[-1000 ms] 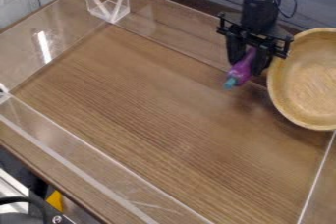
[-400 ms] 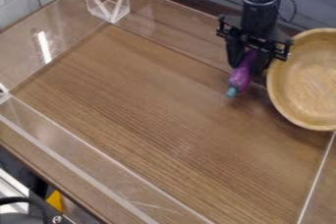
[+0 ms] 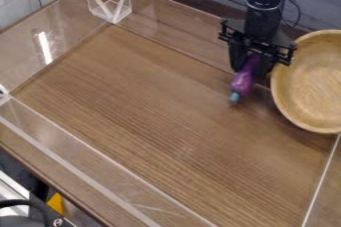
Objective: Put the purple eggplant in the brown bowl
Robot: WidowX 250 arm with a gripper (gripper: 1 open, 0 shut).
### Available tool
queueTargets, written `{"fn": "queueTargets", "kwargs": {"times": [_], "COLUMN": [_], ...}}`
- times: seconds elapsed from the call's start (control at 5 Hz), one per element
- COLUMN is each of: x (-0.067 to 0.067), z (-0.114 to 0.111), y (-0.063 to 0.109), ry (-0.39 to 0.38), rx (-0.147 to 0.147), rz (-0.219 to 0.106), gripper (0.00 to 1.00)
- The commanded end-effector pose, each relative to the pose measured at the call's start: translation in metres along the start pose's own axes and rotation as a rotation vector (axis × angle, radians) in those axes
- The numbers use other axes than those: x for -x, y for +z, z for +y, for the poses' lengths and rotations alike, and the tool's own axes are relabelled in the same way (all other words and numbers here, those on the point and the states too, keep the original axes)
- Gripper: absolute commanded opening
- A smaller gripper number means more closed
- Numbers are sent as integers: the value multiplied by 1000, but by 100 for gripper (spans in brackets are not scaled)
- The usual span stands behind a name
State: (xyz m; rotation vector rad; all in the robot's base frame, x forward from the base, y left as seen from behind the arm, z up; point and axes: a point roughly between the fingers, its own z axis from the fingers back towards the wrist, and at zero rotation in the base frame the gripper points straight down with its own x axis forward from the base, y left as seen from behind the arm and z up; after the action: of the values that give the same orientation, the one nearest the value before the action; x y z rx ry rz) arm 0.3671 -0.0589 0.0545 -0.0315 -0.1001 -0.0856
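The claw [image 3: 249, 65] points straight down, its black fingers pinched narrow around the upper end of the purple eggplant [image 3: 244, 76], which hangs from them. How securely the fingers bite is not clear at this resolution.

The eggplant sits low over the table [image 3: 147, 112], near its right edge and toward the far side, just beside the left rim of the brown bowl [image 3: 314, 80]. Whether its lower tip touches the wood cannot be told. Its long axis runs steeply, close to upright but leaning a little, with the purple body up in the fingers and the teal stem cap at the bottom, pointing down and slightly toward the near-left.

The grip is at one end only, so the glossy body could pivot or slip out during a lift. The bowl stands tilted with a thick rim close by; a sideways move without enough height would likely knock the dangling stem end against that rim and pull the eggplant free or shove the bowl.
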Motion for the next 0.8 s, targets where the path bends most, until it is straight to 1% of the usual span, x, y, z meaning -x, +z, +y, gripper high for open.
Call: {"fn": "queueTargets", "kwargs": {"times": [0.0, 0.4, 0.6], "x": [-8, -9, -12], "z": [-22, -32, -38], "y": [26, 31, 31], "ry": [-37, -32, -36], "rx": [20, 35, 44], "rz": [-69, -66, -67], "gripper": [0, 0, 0]}}
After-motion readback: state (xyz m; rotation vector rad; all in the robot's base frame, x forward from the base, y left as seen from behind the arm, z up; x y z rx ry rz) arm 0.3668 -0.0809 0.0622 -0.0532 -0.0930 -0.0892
